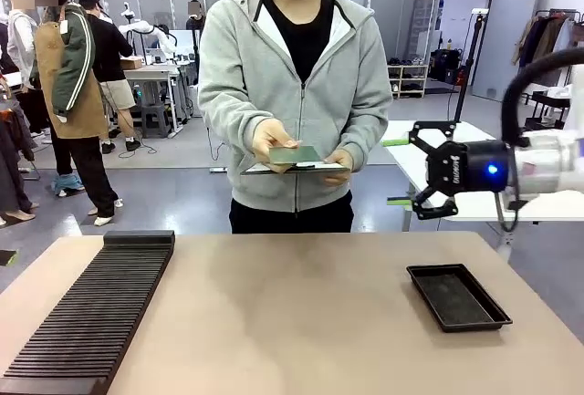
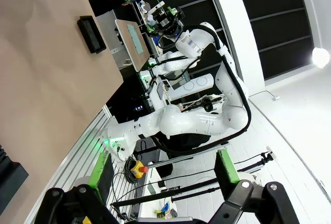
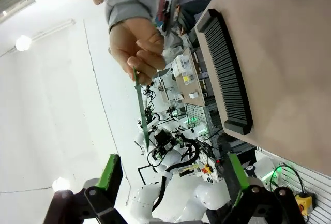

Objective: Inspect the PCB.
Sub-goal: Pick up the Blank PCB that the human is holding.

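Note:
The PCB [image 1: 294,154] is a thin green board that a person in a grey hoodie holds in one hand at the far side of the table, just above a white clipboard [image 1: 297,169] in the other hand. My right gripper [image 1: 422,171] hovers to the right of it at about the same height, open, fingers pointing at the person, holding nothing. In the right wrist view the PCB [image 3: 140,105] shows edge-on, pinched in the person's hand [image 3: 137,48], beyond my open right gripper [image 3: 170,175]. My left gripper [image 2: 163,172] stands open and holds nothing.
A shallow black tray [image 1: 456,296] lies on the table's right side. A long black slotted rack [image 1: 91,317] runs along the left side. Bare tan tabletop [image 1: 292,313] lies between them. A white table [image 1: 547,203] stands behind my right arm.

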`<state>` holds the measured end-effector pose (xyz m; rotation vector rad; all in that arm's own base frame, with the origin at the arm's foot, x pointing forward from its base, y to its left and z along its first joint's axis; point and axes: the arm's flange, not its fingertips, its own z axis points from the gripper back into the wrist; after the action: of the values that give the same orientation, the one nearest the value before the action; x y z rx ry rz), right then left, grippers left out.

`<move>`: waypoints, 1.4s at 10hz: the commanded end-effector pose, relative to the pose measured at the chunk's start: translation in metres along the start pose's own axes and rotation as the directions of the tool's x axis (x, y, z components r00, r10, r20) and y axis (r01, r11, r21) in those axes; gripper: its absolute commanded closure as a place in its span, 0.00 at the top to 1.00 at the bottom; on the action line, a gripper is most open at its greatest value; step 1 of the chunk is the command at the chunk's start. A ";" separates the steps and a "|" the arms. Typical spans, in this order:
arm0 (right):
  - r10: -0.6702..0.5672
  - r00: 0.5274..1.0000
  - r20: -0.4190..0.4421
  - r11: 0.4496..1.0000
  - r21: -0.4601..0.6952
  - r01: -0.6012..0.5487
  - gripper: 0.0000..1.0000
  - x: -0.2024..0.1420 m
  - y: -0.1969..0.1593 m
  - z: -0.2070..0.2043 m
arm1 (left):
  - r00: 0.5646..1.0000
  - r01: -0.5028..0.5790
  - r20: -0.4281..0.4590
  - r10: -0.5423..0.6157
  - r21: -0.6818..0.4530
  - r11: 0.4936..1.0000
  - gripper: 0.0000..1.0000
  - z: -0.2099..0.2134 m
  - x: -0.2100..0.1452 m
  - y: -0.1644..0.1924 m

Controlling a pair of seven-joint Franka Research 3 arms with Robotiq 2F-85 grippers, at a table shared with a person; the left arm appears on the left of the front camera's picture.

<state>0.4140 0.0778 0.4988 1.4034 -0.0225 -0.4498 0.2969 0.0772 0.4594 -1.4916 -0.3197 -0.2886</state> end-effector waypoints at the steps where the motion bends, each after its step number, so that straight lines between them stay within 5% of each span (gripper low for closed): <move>1: 0.027 1.000 -0.013 1.000 -0.011 -0.027 1.00 0.012 0.008 -0.035 | 1.000 0.001 -0.001 -0.001 0.001 1.000 1.00 0.001 0.000 -0.001; 8: 0.074 0.995 -0.072 0.997 0.015 -0.073 1.00 0.015 0.033 -0.103 | 1.000 0.001 -0.001 -0.001 0.001 1.000 1.00 0.001 0.000 -0.001; 14: 0.088 0.973 -0.215 0.991 0.116 -0.064 1.00 0.034 0.035 -0.127 | 1.000 0.001 -0.001 -0.001 0.001 1.000 1.00 0.001 0.000 -0.001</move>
<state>0.4842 0.1873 0.5020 1.5010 0.0767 -0.2583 0.2969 0.0772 0.4594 -1.4916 -0.3196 -0.2887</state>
